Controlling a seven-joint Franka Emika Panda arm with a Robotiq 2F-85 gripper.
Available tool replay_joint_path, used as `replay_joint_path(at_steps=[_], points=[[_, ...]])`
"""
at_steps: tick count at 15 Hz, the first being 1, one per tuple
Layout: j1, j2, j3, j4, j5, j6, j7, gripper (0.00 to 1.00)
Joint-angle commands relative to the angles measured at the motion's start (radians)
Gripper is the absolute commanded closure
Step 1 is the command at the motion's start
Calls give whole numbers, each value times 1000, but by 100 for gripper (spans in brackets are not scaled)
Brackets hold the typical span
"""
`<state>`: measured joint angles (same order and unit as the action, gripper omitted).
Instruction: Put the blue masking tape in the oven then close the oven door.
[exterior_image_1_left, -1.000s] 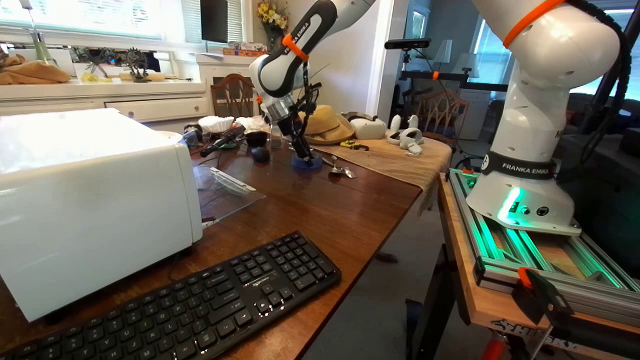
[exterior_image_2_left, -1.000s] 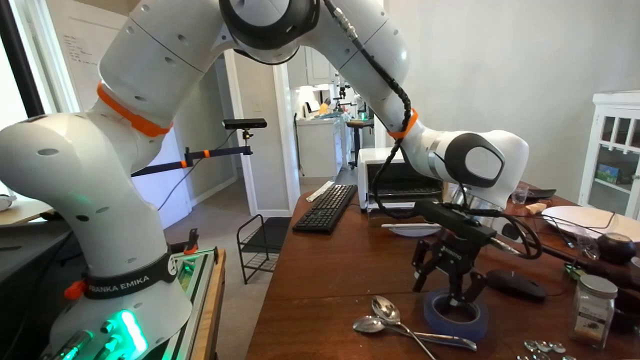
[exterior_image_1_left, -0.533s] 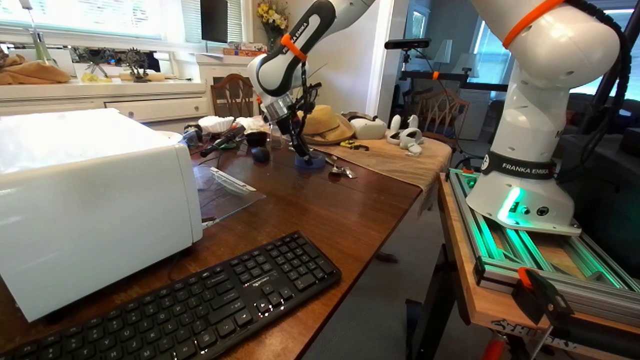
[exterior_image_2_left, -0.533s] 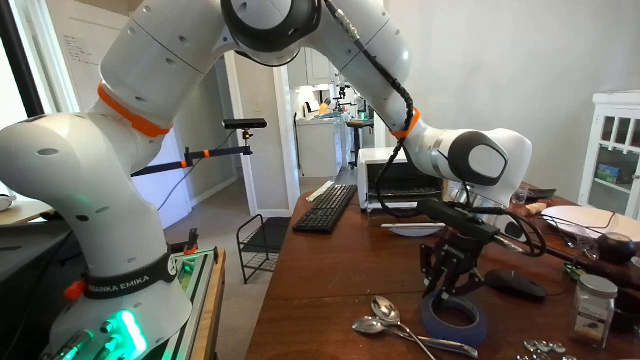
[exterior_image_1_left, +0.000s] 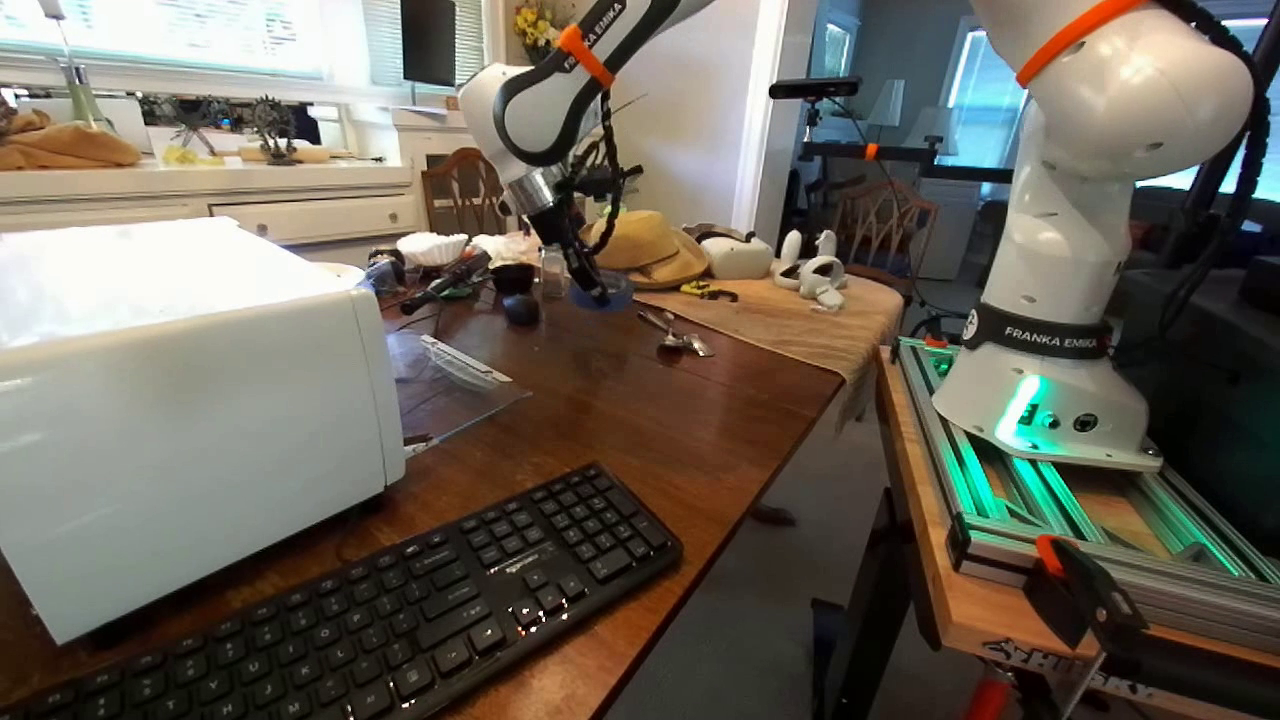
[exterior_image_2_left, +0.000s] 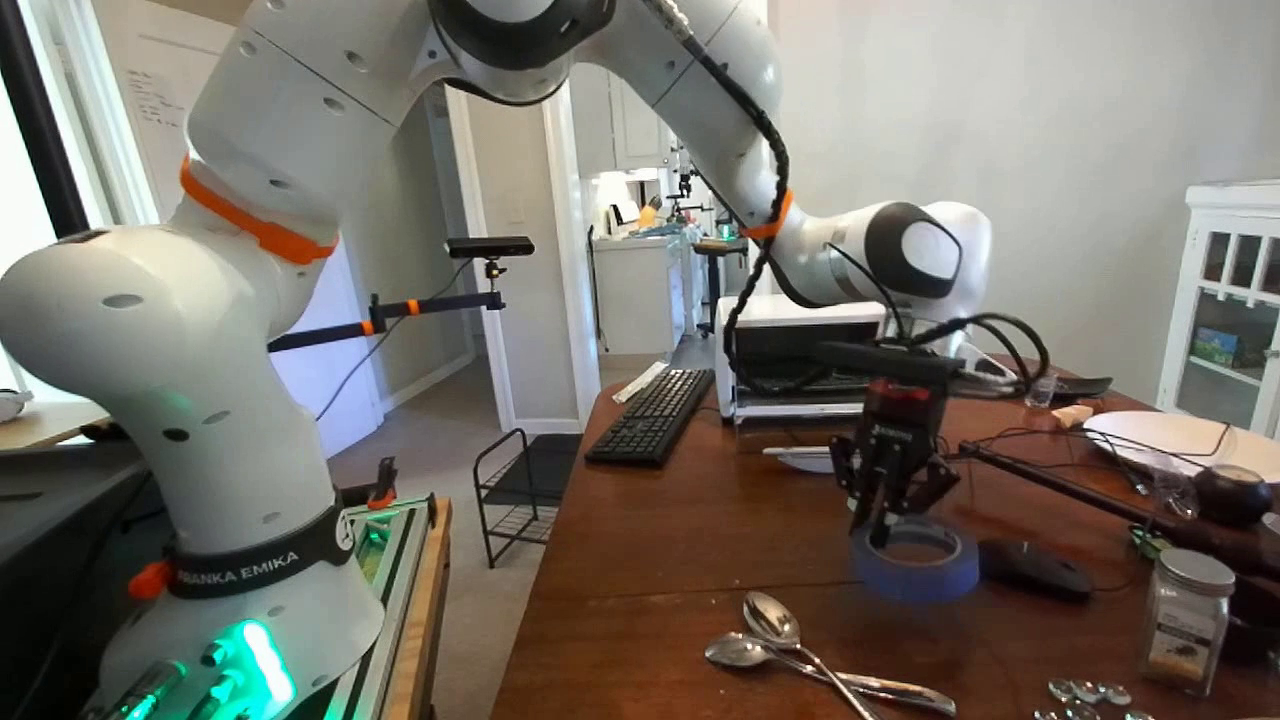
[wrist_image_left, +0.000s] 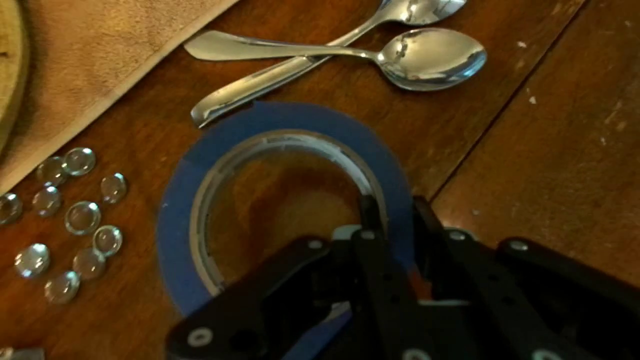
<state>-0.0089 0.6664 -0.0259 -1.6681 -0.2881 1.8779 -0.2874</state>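
The blue masking tape (wrist_image_left: 280, 117) hangs a little above the table, its ring roughly level. My gripper (wrist_image_left: 394, 210) is shut on one side of that ring, one finger inside the hole and one outside. In both exterior views the tape (exterior_image_2_left: 925, 582) is off the wood below the gripper (exterior_image_2_left: 880, 535). The white oven (exterior_image_1_left: 200, 430) stands across the table, and its dark opening faces the arm in an exterior view. The glassy oven door (exterior_image_1_left: 465, 400) is folded down in front of it, lying nearly flat. The arm partly covers the oven (exterior_image_2_left: 785, 310) there.
Two crossed spoons (exterior_image_2_left: 775, 617) lie close to the tape, with several glass beads (wrist_image_left: 82, 217) beside them. A black mouse (exterior_image_2_left: 1035, 570) and a jar (exterior_image_2_left: 1190, 625) stand nearby. The keyboard (exterior_image_1_left: 400, 610) lies alongside the oven. A straw hat (exterior_image_1_left: 640, 245) rests on the cloth.
My gripper's jaws have come together on the tape's ring. Gripper and tape have since risen off the table, shifting slightly toward the oven. The spoons and oven have stayed put.
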Motion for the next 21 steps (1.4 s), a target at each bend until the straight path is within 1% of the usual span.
replay_joint_path(at_steps=[1,2,4,6,9,10,11,18,19,20,21], points=[[114,-125,11,-100,-144,-26,66,95],[133,-146,25,-112,-174,-33,45,95],[143,-191,58,-140,-204,-49,-38,95],[138,-241,81,-183,-235,-39,-124,95],[106,-296,102,-228,-261,-12,-291,95],[126,-235,96,-161,-236,-43,-197,95],[121,-247,97,-166,-236,-43,-211,80],[121,-238,100,-163,-236,-43,-205,80],[121,-238,100,-163,-236,-43,-205,95],[136,-214,101,-117,-290,-32,-243,95],[147,-187,105,-66,-330,-44,-286,95]])
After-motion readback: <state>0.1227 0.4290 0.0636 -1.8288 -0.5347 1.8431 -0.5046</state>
